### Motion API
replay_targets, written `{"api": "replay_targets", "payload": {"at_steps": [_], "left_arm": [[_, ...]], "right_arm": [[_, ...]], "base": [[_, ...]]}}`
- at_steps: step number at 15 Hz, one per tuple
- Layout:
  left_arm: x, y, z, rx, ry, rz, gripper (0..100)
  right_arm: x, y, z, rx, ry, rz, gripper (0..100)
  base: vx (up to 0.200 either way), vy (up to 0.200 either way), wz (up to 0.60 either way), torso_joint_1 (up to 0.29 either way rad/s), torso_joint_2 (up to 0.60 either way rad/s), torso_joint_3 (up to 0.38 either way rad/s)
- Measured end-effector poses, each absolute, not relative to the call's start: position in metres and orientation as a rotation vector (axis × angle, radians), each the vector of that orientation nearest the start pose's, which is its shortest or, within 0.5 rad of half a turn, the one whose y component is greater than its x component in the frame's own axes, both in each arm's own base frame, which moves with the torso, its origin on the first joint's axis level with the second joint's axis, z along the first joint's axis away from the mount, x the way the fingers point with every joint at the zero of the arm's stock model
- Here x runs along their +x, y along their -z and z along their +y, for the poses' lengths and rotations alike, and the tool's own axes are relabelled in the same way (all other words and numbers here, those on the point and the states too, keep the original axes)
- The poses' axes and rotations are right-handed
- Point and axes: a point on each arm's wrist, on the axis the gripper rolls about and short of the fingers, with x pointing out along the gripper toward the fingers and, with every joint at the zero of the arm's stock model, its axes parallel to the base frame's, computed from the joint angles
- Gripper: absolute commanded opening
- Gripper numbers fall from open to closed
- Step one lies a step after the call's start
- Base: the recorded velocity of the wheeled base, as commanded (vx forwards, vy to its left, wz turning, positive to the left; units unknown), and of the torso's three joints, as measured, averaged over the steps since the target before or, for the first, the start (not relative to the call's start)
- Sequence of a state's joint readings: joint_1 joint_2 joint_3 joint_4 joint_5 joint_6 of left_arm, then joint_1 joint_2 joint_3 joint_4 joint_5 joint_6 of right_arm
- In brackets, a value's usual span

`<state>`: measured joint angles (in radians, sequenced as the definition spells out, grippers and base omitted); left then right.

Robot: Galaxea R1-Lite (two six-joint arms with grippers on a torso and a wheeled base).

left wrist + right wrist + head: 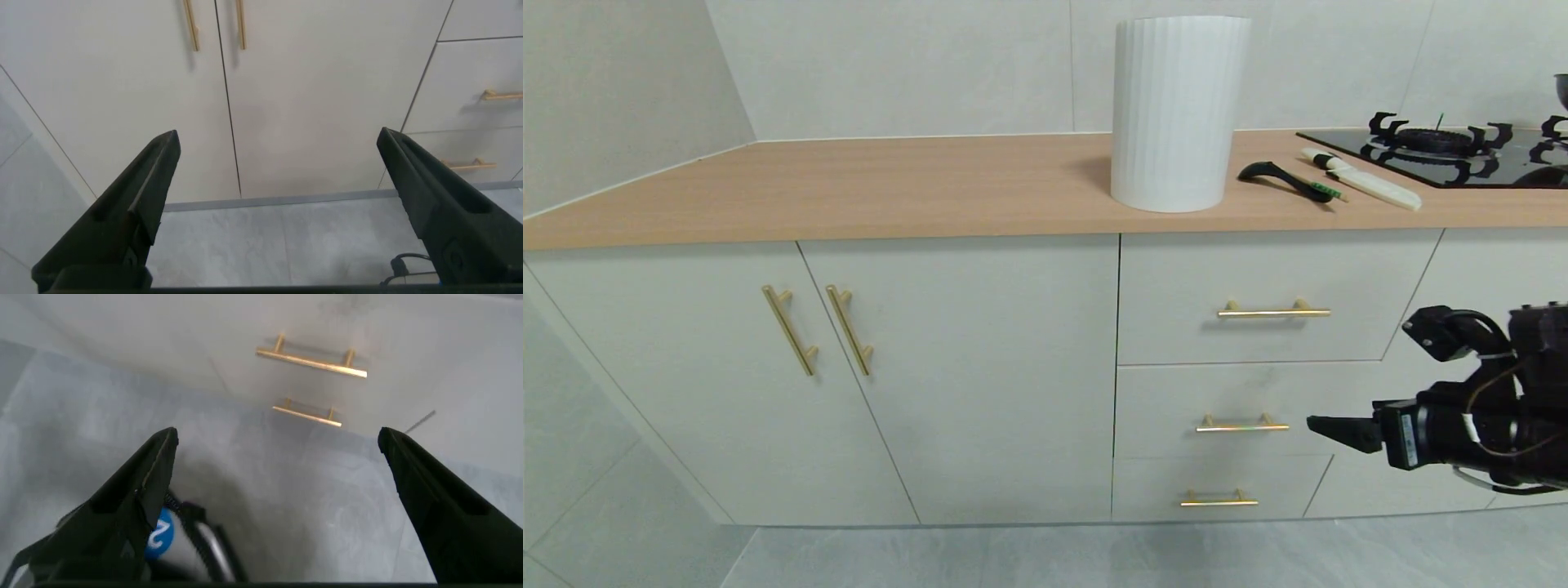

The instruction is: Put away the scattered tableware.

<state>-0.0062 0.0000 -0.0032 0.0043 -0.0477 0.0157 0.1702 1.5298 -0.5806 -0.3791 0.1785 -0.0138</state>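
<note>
In the head view a black-handled utensil (1286, 181) and a white knife (1364, 184) lie side by side near the countertop's (890, 188) front edge, toward its right end, with the right gripper (1331, 429) well below them, before the drawers (1258, 392). In the left wrist view the left gripper (276, 139) gapes wide and empty, facing the cupboard doors (310, 98). In the right wrist view the right gripper (276, 434) is likewise spread wide, holding nothing, near the lower drawer handles (310, 363).

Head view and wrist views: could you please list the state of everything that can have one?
Left gripper: open.
Right gripper: open.
Cabinet doors: shut.
Three drawers: shut.
White cylinder: upright on counter.
Knife: lying flat on counter.
Peeler: lying beside knife.
</note>
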Motion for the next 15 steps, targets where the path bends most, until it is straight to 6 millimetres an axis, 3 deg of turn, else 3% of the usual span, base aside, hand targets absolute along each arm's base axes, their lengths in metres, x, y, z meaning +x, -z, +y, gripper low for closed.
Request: {"api": "replay_targets", "payload": {"at_steps": [3, 15], "left_arm": [[-0.023, -0.076, -0.001, 0.015, 0.053, 0.001, 100], [-0.023, -0.076, -0.001, 0.016, 0.053, 0.001, 100]], "right_arm": [[0.261, -0.127, 0.048, -0.029, -0.305, 0.617, 100], [0.324, -0.047, 0.078, 0.032, -0.152, 0.503, 100]], "base": [[0.000, 0.000, 0.00, 0.000, 0.00, 0.000], [0.000, 0.000, 0.00, 0.000, 0.00, 0.000]]}}
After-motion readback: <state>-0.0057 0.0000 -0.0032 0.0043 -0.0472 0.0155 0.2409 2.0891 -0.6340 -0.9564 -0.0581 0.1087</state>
